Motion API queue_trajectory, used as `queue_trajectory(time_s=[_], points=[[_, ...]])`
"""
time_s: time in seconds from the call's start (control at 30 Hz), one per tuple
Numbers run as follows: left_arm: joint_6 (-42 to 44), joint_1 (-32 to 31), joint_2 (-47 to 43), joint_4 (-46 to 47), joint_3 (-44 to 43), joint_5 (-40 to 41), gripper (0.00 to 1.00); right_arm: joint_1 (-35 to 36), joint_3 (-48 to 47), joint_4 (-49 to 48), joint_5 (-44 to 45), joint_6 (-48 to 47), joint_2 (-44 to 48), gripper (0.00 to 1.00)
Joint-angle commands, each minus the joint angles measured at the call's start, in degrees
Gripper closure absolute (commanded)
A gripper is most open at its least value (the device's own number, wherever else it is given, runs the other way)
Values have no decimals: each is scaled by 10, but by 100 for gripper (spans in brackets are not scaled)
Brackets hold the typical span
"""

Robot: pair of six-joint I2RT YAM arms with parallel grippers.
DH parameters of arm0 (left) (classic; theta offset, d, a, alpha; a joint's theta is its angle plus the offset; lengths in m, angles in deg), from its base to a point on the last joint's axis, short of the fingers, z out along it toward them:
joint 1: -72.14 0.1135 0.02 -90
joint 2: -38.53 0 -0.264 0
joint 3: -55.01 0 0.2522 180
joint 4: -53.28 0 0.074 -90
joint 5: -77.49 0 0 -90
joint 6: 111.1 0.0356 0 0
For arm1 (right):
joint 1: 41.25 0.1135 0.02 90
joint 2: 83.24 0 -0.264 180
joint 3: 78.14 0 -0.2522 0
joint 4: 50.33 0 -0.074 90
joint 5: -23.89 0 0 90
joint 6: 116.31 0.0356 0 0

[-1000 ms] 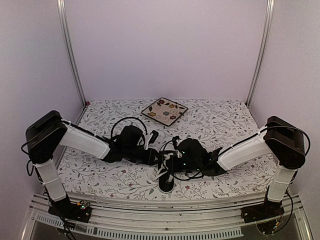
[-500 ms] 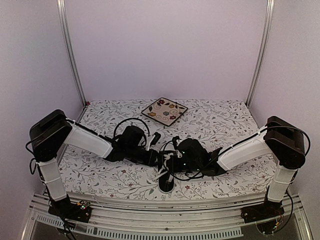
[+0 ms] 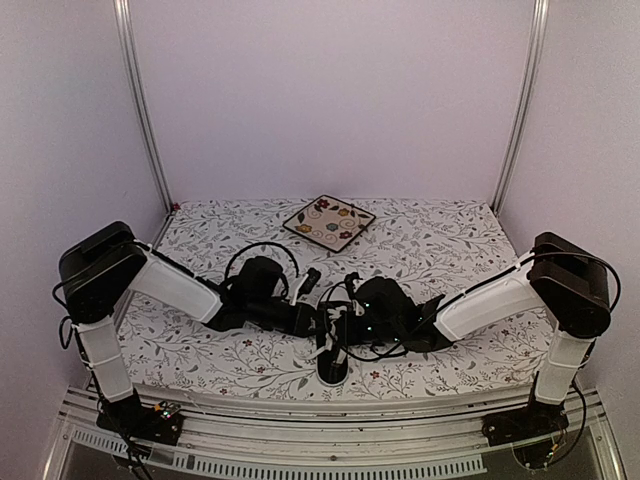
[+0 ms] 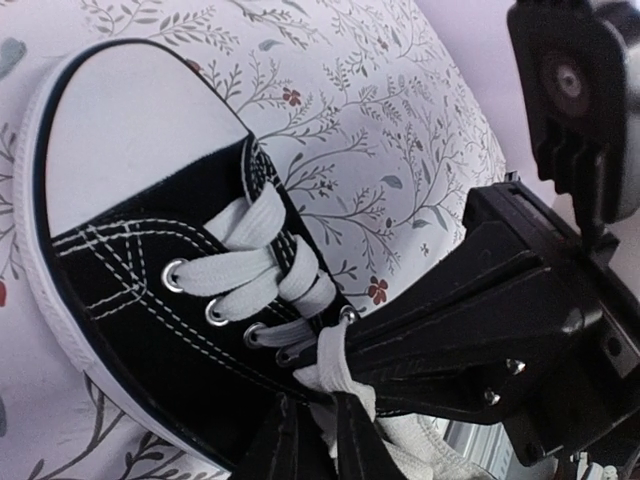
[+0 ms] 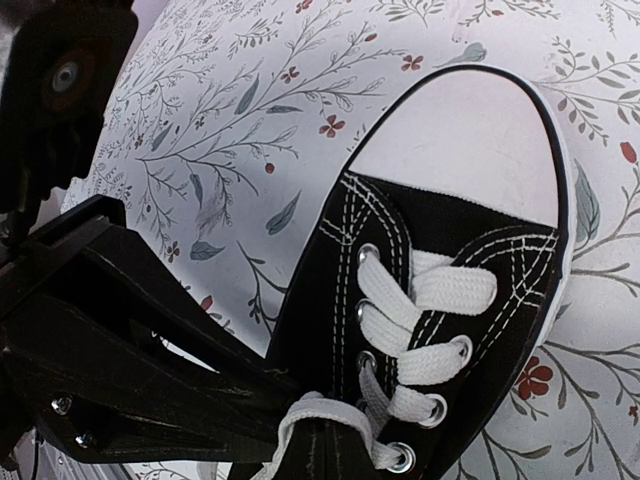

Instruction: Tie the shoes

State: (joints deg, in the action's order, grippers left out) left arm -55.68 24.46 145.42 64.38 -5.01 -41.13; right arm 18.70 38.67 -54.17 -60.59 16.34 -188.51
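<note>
The shoe (image 3: 334,364), a small black sneaker with a white toe cap, lies at the table's front centre, toe toward the near edge. Both grippers meet over its lace end. In the left wrist view the shoe (image 4: 150,270) fills the left side, and my left gripper (image 4: 318,425) is slightly open at a white lace (image 4: 335,370) just past the last eyelets. In the right wrist view the shoe (image 5: 450,260) lies to the right, and my right gripper (image 5: 335,440) is shut with a white lace (image 5: 330,408) looped over its tips. From above, the left gripper (image 3: 318,322) and right gripper (image 3: 338,322) nearly touch.
A square floral plate (image 3: 329,221) sits at the back centre of the leaf-patterned tablecloth (image 3: 450,240). Black cables loop above both wrists. Each arm's black gripper body crowds the other's wrist view: the right one (image 4: 480,330) and the left one (image 5: 130,350).
My left wrist has shifted slightly right, toward the shoe. The right arm and the shoe have stayed put.
</note>
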Motion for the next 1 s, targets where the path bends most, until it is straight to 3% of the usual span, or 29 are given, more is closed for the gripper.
queue_trajectory(time_s=[0.0,0.3,0.53,0.97], points=[[-10,-4,-5,43,5,-25,85,-7,7,28,26,4,-4,98],[-18,-4,-5,72,15,-40,87,-7,7,29,27,3,-3,98],[-23,-3,-7,85,26,-44,100,-7,7,30,28,4,-2,98],[-39,-11,-21,110,35,-52,100,-7,-10,30,22,2,-19,98]])
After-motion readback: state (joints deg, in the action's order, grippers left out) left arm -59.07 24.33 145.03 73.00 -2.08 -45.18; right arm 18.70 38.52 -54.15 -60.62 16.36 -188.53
